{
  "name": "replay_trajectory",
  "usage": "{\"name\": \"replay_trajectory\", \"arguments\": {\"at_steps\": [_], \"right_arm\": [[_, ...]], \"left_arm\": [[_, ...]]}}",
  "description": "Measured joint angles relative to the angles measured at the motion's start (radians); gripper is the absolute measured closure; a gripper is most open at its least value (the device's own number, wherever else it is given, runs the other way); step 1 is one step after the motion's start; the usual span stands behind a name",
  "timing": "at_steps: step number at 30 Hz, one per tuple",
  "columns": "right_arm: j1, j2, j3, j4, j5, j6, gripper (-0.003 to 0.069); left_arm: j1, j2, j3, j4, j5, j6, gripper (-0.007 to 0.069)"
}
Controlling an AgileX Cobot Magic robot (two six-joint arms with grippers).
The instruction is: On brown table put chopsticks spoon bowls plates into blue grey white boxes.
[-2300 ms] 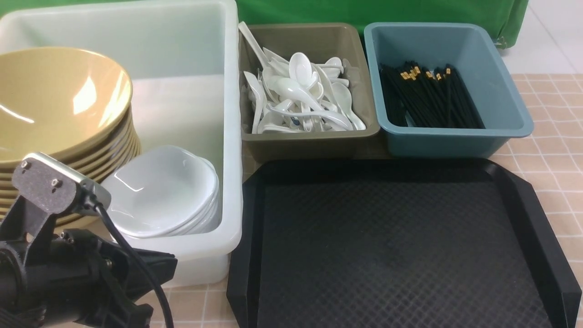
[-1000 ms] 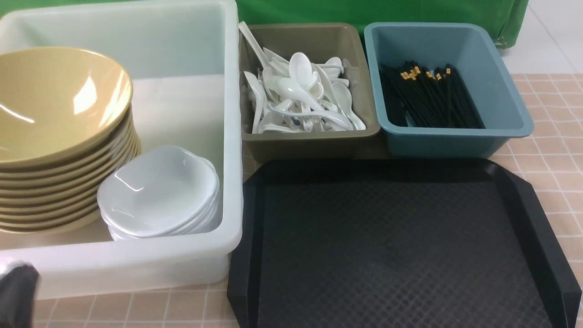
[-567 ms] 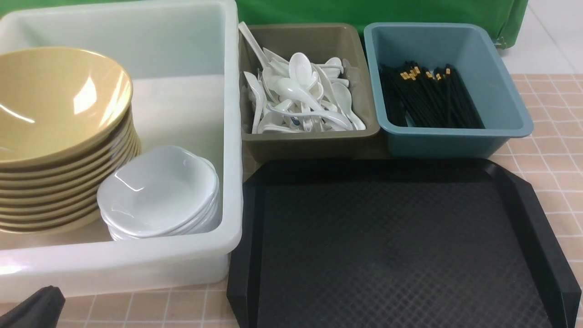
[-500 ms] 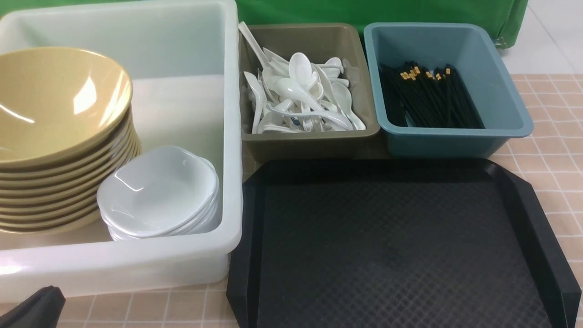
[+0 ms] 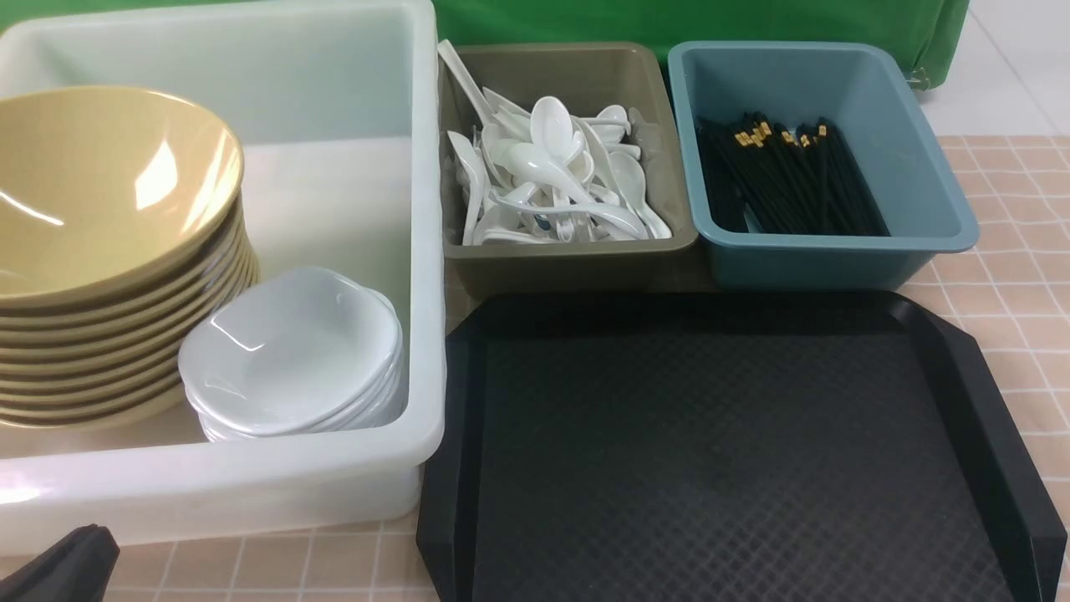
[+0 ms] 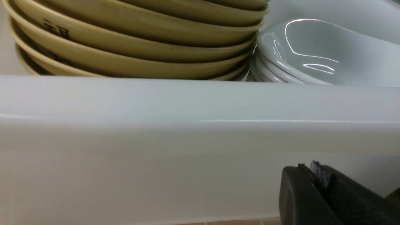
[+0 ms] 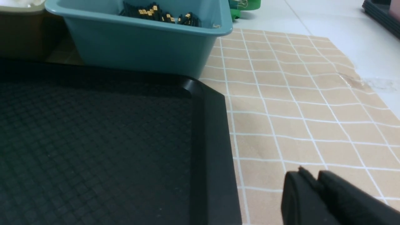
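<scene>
Black tray [image 5: 736, 451] fills the near middle of the tiled table [image 5: 1020, 251]. Behind it, spoons [image 5: 552, 176] lie in the grey box [image 5: 568, 255] and chopsticks [image 5: 786, 180] in the blue box [image 5: 836, 259]. Yellow bowls [image 5: 100, 251] and white plates [image 5: 292, 351] sit stacked in the white tub [image 5: 251, 485]. The left gripper [image 6: 315, 175] is clenched and empty beside the tub's wall; the right gripper [image 7: 312, 178] looks nearly closed, though I cannot tell for sure.

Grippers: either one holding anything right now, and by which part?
Nothing held. Left gripper is shut on nothing beside the white tub; right gripper is empty over the brown table.
</scene>
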Motion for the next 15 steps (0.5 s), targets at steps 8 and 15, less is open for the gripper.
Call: {"name": "replay_trajectory", "arguments": {"at_steps": [8,15], "right_arm": [[0.0,0.0,0.0,0.0,0.0,0.0,0.0538],[0.0,0.0,0.0,0.0,0.0,0.0,0.053]], "left_arm": [[0.0,0.0,0.0,0.0,0.0,0.0,0.062],[0.0,0.0,0.0,0.0,0.0,0.0,0.062]]}}
